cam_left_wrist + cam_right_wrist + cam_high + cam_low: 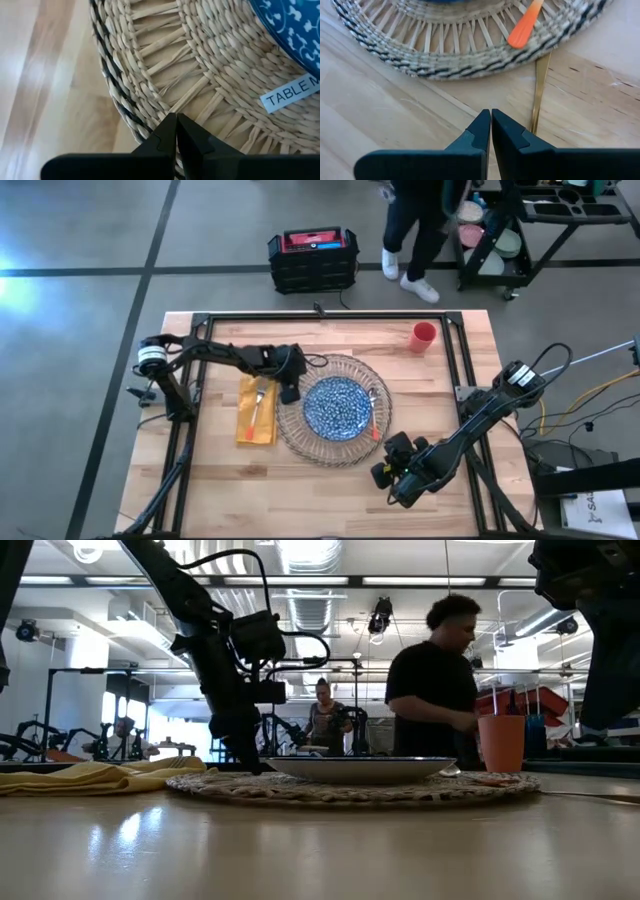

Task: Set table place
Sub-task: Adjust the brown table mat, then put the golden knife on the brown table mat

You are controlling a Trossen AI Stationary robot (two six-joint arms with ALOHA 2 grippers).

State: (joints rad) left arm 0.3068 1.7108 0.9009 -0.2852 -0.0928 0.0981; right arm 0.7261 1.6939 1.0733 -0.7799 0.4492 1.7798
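Because the charger [300, 442] reads in both wrist views as a woven straw mat with a dark-banded rim, not glass, we judge it light, flexible and rough enough to grip, and best taken at the rim, where a finger can slide under the weave. We see it near the middle of the table [330, 500], carrying a blue-patterned plate [337, 406] at its centre; we judge the plate stiff, glazed, slippery and breakable, so it should be lifted by its edge. A yellow napkin [256, 411] lies just beside the charger toward the left arm, soft and prone to bunching, with a fork [258, 402] on top. An orange-handled utensil [375, 425] rests on the charger beside the plate, thin and low, and we would pinch it across the handle. A red cup [423, 336] stands upright near the far edge, well apart from the mat. The left gripper [176, 125] sits at the charger's rim, fingers pressed together and holding nothing. The right gripper [491, 120] hovers over bare wood near the charger's near rim, likewise closed and empty.
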